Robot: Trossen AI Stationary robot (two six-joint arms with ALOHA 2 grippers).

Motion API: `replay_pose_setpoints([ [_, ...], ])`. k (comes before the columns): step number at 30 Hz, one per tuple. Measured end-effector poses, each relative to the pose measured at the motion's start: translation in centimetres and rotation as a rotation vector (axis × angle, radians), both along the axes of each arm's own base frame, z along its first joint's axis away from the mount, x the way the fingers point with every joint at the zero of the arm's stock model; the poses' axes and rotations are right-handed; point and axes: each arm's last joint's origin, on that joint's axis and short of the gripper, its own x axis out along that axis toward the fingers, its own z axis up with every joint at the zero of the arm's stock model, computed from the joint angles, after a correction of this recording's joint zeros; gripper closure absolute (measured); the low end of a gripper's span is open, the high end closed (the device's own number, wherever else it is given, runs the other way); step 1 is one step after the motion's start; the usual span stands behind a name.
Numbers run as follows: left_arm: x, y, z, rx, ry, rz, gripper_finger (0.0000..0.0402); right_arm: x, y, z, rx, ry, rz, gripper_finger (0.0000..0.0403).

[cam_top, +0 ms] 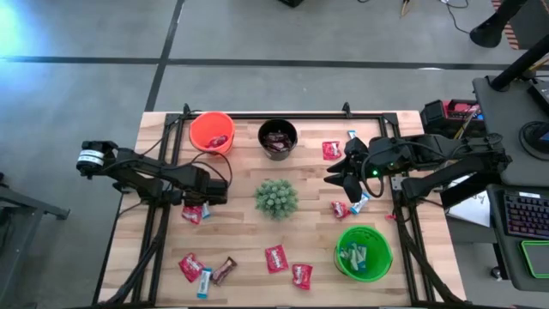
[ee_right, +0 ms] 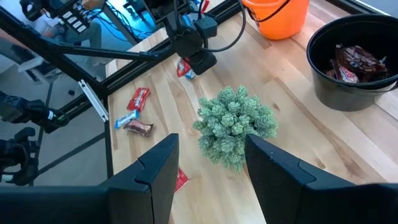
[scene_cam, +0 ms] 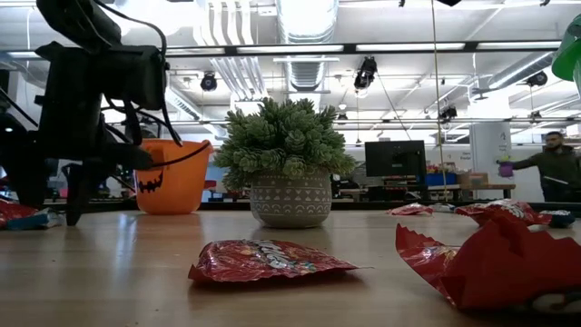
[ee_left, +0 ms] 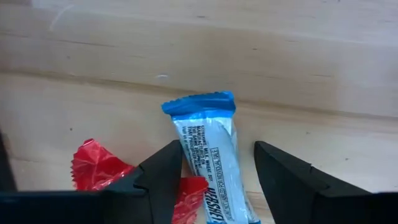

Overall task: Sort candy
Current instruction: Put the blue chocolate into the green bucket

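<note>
On wood table (cam_top: pixel 249 232) | left tool (ee_left: pixel 217 171) half open astride blue candy (ee_left: pixel 208 155) | right tool (ee_right: pixel 208 162) half open

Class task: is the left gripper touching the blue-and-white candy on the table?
Cannot tell. In the left wrist view the blue-and-white candy lies between the left gripper's open fingers, one finger meeting its edge, but no view plainly shows contact or gap.

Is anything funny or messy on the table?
Nothing is broken or spilled. The only odd one is the spiky green plant in the middle: it isn't candy. Wrapped candy lies scattered on the wood because it isn't sorted into the orange, black and green buckets yet.
</note>
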Motion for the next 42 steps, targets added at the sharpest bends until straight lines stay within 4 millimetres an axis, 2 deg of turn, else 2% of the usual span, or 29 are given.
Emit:
replay_pose_setpoints([
  [4, 0.0, 0.0, 0.0, 0.001, -0.006, -0.001, 0.0263, 0.0, 0.0, 0.0, 0.000, 0.000, 0.000, 0.0229],
  [11, -0.1, 0.0, -0.1, 0.000, 0.009, -0.028, 0.0375, 0.0, 0.0, 0.0, 0.009, -0.001, -0.005, 0.0229],
  [13, -0.1, 0.0, -0.1, 0.000, 0.011, -0.030, 0.0391, 0.0, 0.0, 0.0, 0.008, -0.001, -0.005, 0.0229],
  [20, 0.5, 0.0, 0.8, -0.002, 0.004, -0.077, 0.0396, 0.0, 0.0, 0.0, 0.007, -0.001, -0.005, 0.0229],
  [29, 2.8, -0.4, 4.3, -0.002, -0.078, -0.200, 0.0400, 0.0, 0.0, 0.0, -0.002, 0.005, 0.000, 0.0229],
  [36, 4.9, -0.5, 8.2, 0.071, -0.183, -0.387, 0.0400, 0.0, -0.1, -0.1, -0.040, 0.008, 0.008, 0.0229],
  [42, 6.7, -0.3, 12.4, 0.204, -0.297, -0.618, 0.0400, -0.1, -0.5, -0.2, -0.103, 0.017, -0.105, 0.0229],
])
